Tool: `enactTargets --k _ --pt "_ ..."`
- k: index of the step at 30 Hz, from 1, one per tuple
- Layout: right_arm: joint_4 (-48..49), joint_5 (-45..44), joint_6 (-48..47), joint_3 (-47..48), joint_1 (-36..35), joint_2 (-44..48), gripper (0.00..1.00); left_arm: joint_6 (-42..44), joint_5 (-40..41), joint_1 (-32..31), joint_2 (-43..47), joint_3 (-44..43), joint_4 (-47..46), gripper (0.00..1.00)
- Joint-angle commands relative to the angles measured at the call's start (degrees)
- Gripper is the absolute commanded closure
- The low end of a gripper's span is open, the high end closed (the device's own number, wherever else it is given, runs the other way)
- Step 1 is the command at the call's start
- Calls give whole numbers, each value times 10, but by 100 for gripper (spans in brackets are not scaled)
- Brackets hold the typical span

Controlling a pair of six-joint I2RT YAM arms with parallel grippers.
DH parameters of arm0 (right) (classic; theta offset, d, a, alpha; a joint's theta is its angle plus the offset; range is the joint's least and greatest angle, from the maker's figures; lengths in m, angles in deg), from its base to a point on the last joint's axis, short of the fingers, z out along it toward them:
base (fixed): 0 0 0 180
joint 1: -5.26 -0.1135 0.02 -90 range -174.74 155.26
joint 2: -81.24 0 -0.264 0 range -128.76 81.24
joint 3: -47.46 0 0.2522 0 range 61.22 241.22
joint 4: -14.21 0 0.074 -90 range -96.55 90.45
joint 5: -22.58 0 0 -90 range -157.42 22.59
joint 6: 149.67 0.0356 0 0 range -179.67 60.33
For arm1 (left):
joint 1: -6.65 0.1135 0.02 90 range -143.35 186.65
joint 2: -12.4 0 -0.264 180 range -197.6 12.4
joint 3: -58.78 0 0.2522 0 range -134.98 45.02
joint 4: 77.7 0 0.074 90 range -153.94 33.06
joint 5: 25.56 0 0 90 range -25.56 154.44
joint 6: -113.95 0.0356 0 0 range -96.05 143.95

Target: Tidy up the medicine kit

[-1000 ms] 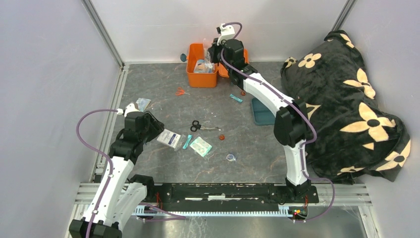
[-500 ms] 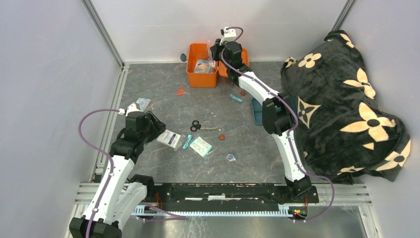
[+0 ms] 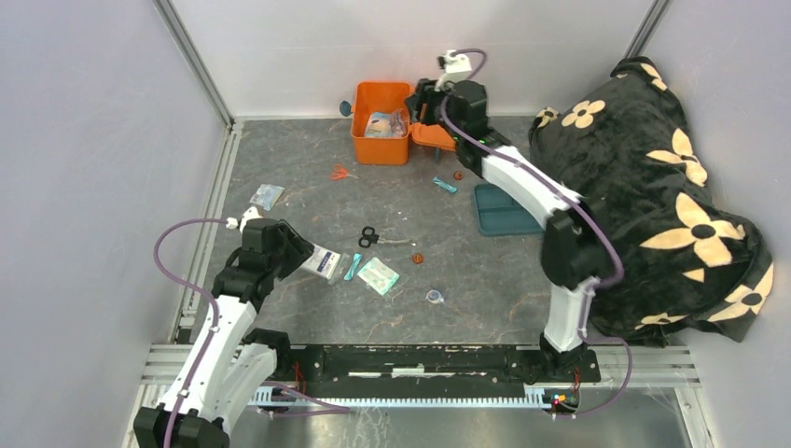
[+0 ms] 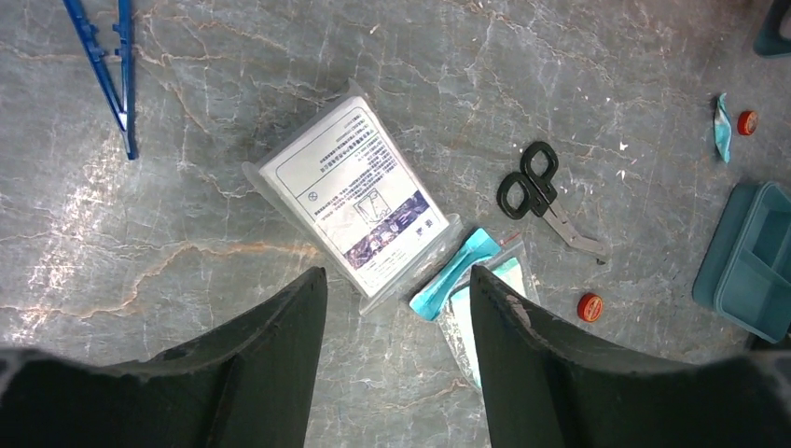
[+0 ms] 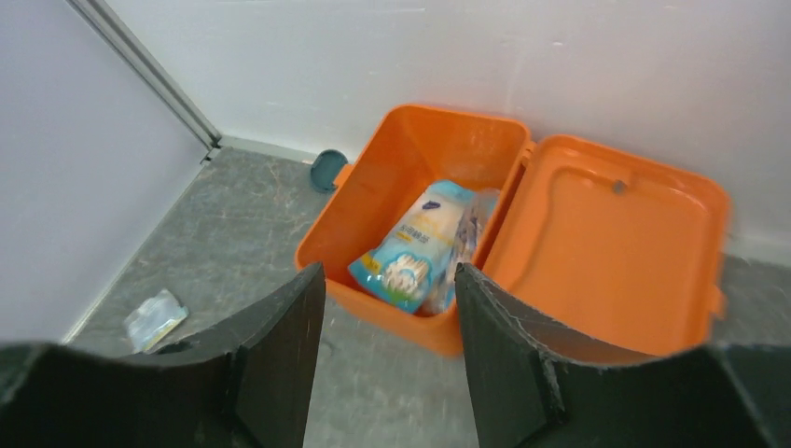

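Observation:
The medicine kit (image 3: 381,131) is an orange box at the back wall, its lid (image 5: 606,243) swung open to the right. A blue-and-white packet (image 5: 415,247) lies inside, with a clear one beside it. My right gripper (image 5: 387,271) hovers open and empty just in front of the kit's near wall (image 5: 392,313), at the lid side in the top view (image 3: 424,103). My left gripper (image 4: 398,275) is open and empty above the floor, just short of a white printed packet (image 4: 354,196) and a teal sachet (image 4: 457,271).
Black scissors (image 4: 539,191), red caps (image 4: 589,306), a clear pouch (image 3: 378,276) and blue tweezers (image 4: 107,65) lie loose. A teal tray (image 3: 504,210) sits right of centre. A small packet (image 3: 267,196) lies left. A black flowered blanket (image 3: 653,205) fills the right side.
My right gripper has opened and drawn back to the right from over the kit. My left arm has shifted slightly nearer, toward the white packet.

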Motion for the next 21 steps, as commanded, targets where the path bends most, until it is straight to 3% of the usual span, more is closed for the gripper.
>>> enactTargets --k 1,6,11,21 --pt "41 -34 73 -178 3 196 40 -48 9 -1 24 22 -8 37" --pt "6 -17 110 -319 -1 304 40 -84 34 -1 22 44 3 37" --pt "-8 -1 134 -434 -1 393 39 -101 17 -1 -7 78 -49 37" --pt "-55 34 111 -555 0 529 37 -114 14 -1 -56 98 -115 36"
